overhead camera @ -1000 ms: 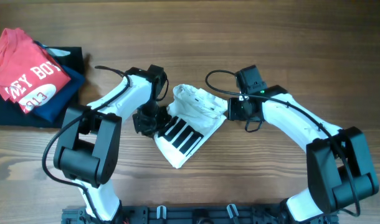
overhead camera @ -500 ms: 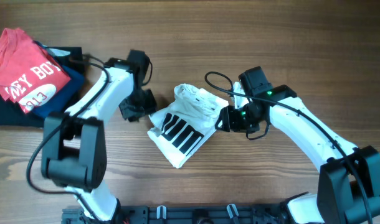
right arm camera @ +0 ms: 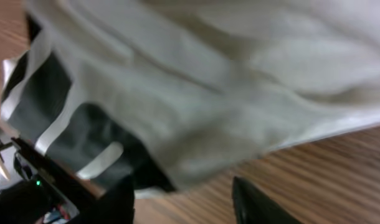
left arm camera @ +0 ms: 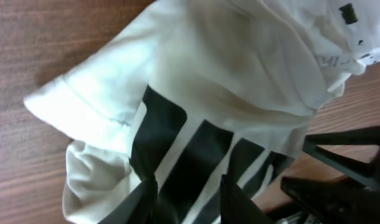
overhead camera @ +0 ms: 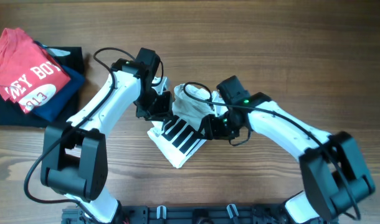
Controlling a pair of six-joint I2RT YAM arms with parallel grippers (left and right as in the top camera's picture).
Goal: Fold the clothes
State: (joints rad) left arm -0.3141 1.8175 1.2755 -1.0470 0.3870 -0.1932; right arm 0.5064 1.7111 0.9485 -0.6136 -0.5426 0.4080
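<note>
At the centre of the overhead frame, a crumpled white cotton T-shirt with bold black stripes [overhead camera: 189,119] lies on the wooden table [overhead camera: 283,50], with the left gripper [overhead camera: 157,107] and right gripper [overhead camera: 210,128] at opposite edges, fingers partly parted, apparently poised to pinch it, nothing visibly held.

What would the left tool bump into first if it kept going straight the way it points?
The white T-shirt. In the left wrist view the left tool points straight at its black stripes, which are right ahead of it, though depth is hard to judge.
</note>
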